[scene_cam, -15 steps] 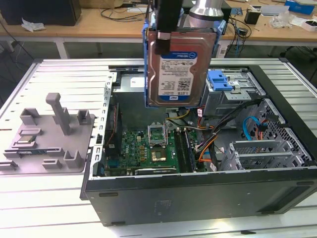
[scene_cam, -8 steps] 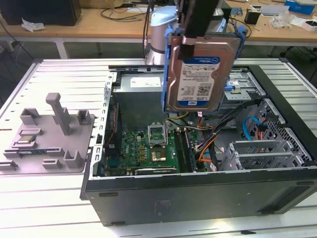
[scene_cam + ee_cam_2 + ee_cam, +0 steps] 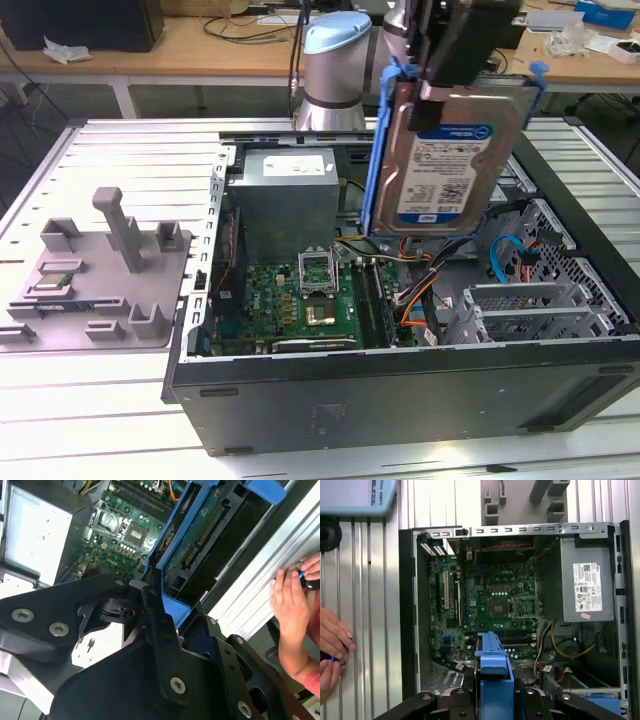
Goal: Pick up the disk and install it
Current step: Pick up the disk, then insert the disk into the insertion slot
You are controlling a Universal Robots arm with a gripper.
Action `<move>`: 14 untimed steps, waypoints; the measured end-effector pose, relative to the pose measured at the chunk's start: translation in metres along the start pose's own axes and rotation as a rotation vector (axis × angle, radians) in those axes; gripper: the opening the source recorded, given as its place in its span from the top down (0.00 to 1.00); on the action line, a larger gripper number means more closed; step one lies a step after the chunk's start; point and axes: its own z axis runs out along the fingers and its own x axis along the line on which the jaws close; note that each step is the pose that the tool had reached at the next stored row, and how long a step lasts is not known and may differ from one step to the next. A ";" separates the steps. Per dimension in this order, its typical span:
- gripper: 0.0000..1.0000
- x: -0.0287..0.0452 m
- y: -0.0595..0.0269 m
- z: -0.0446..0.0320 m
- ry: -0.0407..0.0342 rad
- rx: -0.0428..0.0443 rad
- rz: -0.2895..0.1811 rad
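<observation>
The disk [image 3: 445, 160], a silver drive with a white-and-blue label in a blue carrier rail, hangs upright above the right half of the open computer case [image 3: 400, 390]. My gripper [image 3: 455, 92] is shut on its upper edge. In the second wrist view the disk [image 3: 200, 535] runs edge-on away from the black fingers [image 3: 155, 615], with its connector side showing. The first wrist view has the blue carrier [image 3: 494, 665] between the fingers, above the motherboard [image 3: 495, 605].
Inside the case lie a grey power supply [image 3: 288, 190], a green motherboard [image 3: 300, 295], loose cables and a metal drive cage [image 3: 530, 310]. A grey fixture [image 3: 100, 270] sits on the exterior view's left. A person's hand [image 3: 292, 610] rests on the ribbed table beside the case.
</observation>
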 end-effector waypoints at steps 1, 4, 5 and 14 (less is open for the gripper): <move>0.63 0.0004 -0.0013 0.0000 0.0000 0.0000 0.000; 0.63 0.0005 -0.0027 -0.0002 0.0001 0.0000 -0.001; 0.63 0.0006 -0.0028 -0.0002 0.0003 0.0001 -0.004; 0.63 0.0006 -0.0028 0.0000 -0.0096 0.0000 -0.007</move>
